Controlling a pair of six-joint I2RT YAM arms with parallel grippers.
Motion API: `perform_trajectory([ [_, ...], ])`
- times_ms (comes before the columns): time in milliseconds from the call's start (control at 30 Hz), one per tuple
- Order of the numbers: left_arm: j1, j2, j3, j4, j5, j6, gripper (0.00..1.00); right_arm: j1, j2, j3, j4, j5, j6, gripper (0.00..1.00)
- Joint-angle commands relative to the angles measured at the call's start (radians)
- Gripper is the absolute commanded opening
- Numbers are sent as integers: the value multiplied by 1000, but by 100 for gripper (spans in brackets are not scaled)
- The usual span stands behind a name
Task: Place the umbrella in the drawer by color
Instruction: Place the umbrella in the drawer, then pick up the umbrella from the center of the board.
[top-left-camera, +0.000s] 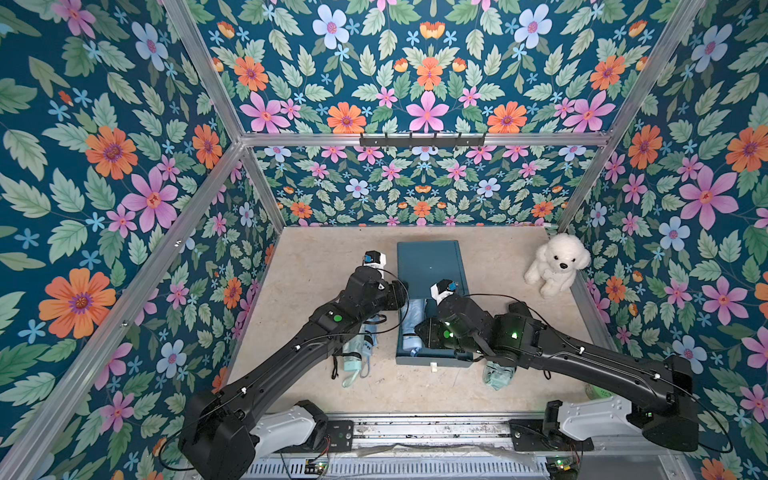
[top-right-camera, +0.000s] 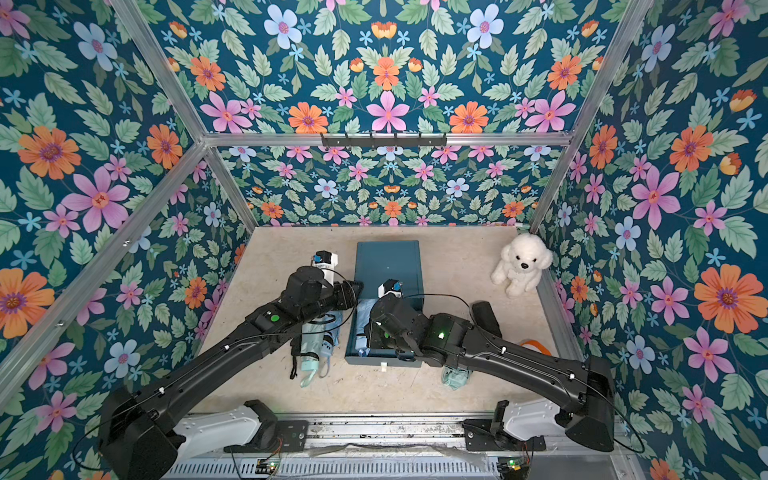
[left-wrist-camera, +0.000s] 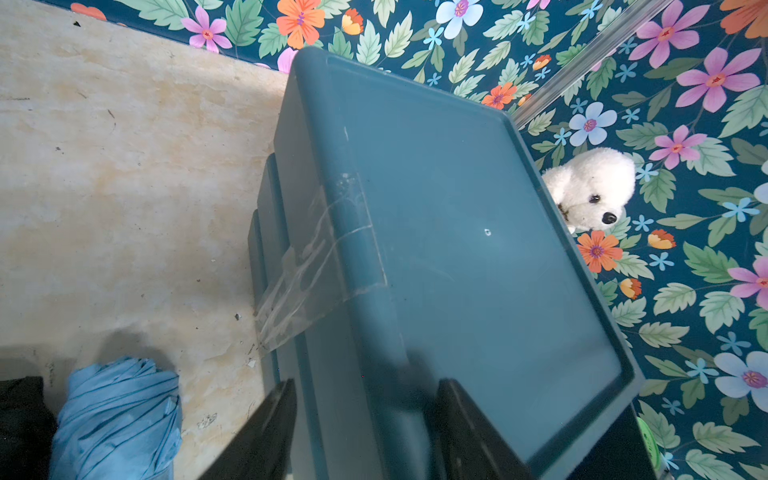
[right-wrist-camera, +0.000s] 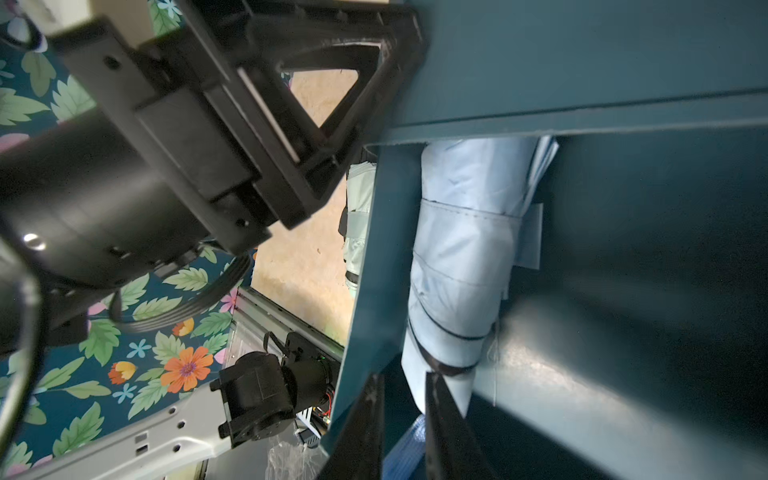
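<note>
Right gripper (right-wrist-camera: 404, 376) is sitting closest to the lens, jaws standing narrow inside the open top drawer (right-wrist-camera: 374, 249), right at the near end of the light blue umbrella (right-wrist-camera: 461, 257). Something blue is showing low between the fingers, but I cannot tell whether they are pinching it or just clearing it. The umbrella is lying lengthwise in the drawer, hugging its left wall, far end tucked under the drawer unit (top-left-camera: 430, 262) top. So one umbrella is looking placed, pending release. Plenty is waiting on the table (top-left-camera: 316, 257): a mint umbrella (top-left-camera: 353, 357) just left of the unit under the left arm, with a blue umbrella (left-wrist-camera: 116, 415) and a black one (left-wrist-camera: 20, 415) bunched beside it, and a green umbrella (top-left-camera: 496, 372) lying under the right arm off the drawer's front right corner. Lower drawers are looking shut, so they are likely needing opening for the other colours. Left gripper (left-wrist-camera: 368, 382) is hanging with jaws wide, straddling the unit's top left edge near the front; cannot tell if it is pressing on it. Room is tight here: drawer walls are boxing in the right fingers, the unit's top is overhanging the drawer's rear, and both wrists are crowding the same front corner. Straight up is looking like the clean exit. Bare table is lying open far left and between the unit and the plush dog (top-left-camera: 557, 264).
</note>
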Motion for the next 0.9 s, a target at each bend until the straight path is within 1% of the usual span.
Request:
perform_trajectory([
  [0,-1,-6,-10,-23,10,-2,60,3,5,12,-41,56,-10,21],
  [100,0,-43,-21,-34,-4,-14,61,42,-2,71,-80,143,-39,20],
  [167,0,-76,-16,-59,-63,-26,63,71,-6,114,-76,171,-69,21],
  [233,0,-108,3,-120,-154,-39,64,94,1,151,-83,200,-92,26],
  [300,3,-137,25,-184,-242,-45,65,97,12,181,-127,243,-91,31],
  [400,23,-167,57,-274,-314,-53,68,97,0,177,-157,296,-75,37],
  [500,65,-181,59,-341,-331,-53,66,98,-35,151,-158,331,-52,39],
  [567,111,-176,30,-355,-301,-65,60,98,-72,125,-149,350,-34,39],
  [600,136,-172,12,-352,-264,-75,57,98,-87,112,-143,357,-28,39],
  [667,188,-165,-49,-288,-151,-99,52,97,-121,86,-133,370,-15,39],
  [767,217,-130,-138,-145,-26,-132,51,97,-161,58,-130,388,8,40],
  [800,218,-112,-152,-111,2,-134,50,98,-170,51,-131,391,13,40],
  [867,218,-58,-154,-84,21,-138,49,98,-185,41,-141,399,28,40],
])
